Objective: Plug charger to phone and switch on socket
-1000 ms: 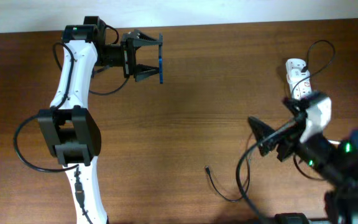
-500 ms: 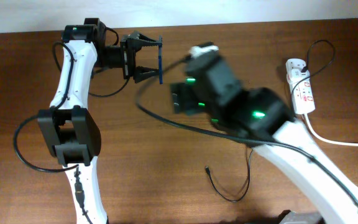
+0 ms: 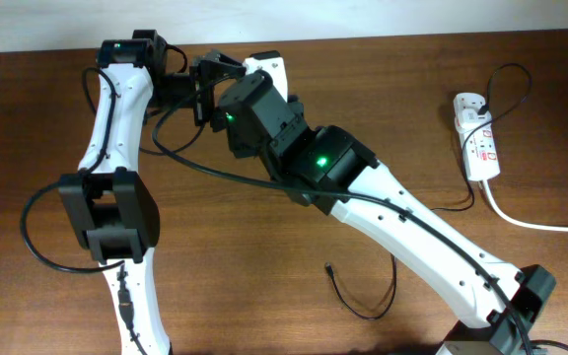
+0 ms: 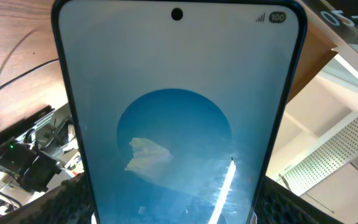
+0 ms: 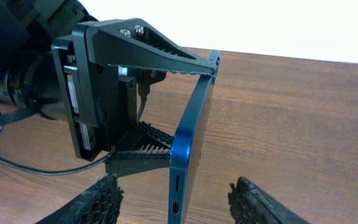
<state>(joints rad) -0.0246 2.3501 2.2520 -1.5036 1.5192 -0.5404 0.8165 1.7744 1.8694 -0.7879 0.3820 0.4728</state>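
We held the phone [image 5: 188,155] edge-up in the left gripper [image 5: 192,109], its port end between the wide, empty right gripper [image 5: 179,202] fingers, with the charger [image 3: 335,281] lying well apart from the phone.

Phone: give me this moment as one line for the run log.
left gripper: shut on phone edges | right gripper: open, astride phone's lower end | charger: on table, not in phone | socket: no gripper near

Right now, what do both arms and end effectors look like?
Left arm and right arm: white links, black joints, green status lights, loose black cables. Left end effector: black, triangular fingers with ribbed inner faces. Right end effector: black, knobbly-textured fingertips.
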